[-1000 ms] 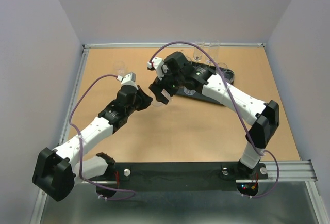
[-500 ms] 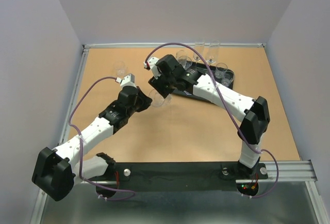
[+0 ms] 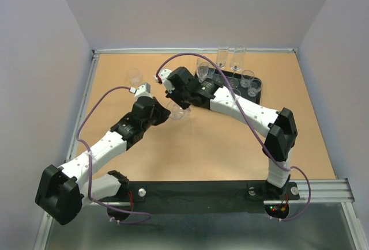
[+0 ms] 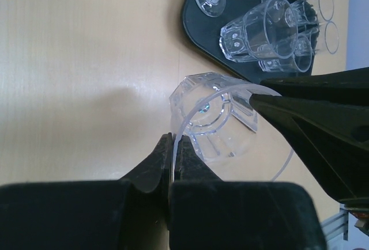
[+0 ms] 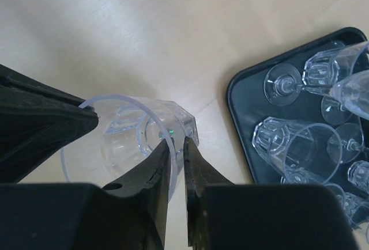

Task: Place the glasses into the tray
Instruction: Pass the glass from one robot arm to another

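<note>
Right gripper (image 5: 177, 143) on tumbler (image 5: 124, 137) rim

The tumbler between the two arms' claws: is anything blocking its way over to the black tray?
Nothing visible lies on the bare table between the tumbler and the near corner of the tray. Inside it, other glasses already stand close behind that rim, so a free spot looks tight.

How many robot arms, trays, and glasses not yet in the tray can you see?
Robot arms: 2, left arm and right arm.
Tray: 1.
Glasses outside the tray: 2, pinched glass in the left jaws, far-left glass.
Total: 5.
</note>
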Action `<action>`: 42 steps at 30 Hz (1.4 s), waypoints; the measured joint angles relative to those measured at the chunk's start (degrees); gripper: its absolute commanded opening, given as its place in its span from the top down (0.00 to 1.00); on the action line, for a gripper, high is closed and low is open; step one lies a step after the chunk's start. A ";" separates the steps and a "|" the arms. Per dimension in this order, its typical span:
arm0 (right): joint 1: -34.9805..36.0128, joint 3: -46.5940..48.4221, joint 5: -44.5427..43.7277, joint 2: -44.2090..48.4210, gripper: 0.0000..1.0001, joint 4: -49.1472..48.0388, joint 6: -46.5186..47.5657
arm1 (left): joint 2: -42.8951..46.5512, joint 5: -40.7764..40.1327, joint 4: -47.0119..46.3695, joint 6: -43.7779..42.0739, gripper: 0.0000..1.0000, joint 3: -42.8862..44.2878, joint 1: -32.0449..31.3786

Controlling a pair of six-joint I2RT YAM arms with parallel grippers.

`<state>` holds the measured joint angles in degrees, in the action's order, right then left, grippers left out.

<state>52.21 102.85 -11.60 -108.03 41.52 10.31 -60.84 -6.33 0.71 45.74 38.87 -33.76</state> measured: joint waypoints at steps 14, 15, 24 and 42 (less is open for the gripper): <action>-0.39 -0.04 3.93 -0.02 0.99 0.42 3.48 | 10.03 1.18 -1.38 -1.18 0.50 -0.31 0.00; -0.42 -0.07 4.35 0.00 0.99 0.46 3.54 | 10.86 1.53 -2.19 -1.33 0.48 -0.61 -0.02; -2.23 -2.78 11.50 4.79 0.99 0.28 5.42 | 16.52 1.55 -2.40 -4.04 0.28 -2.84 0.00; -25.83 -20.31 32.22 31.04 1.00 1.79 12.90 | 20.76 -8.87 3.21 -24.09 0.01 2.71 0.00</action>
<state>26.37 82.54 20.62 -76.99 43.31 23.20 -40.07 -15.20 3.92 21.65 41.58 -33.76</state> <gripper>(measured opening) 0.050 0.986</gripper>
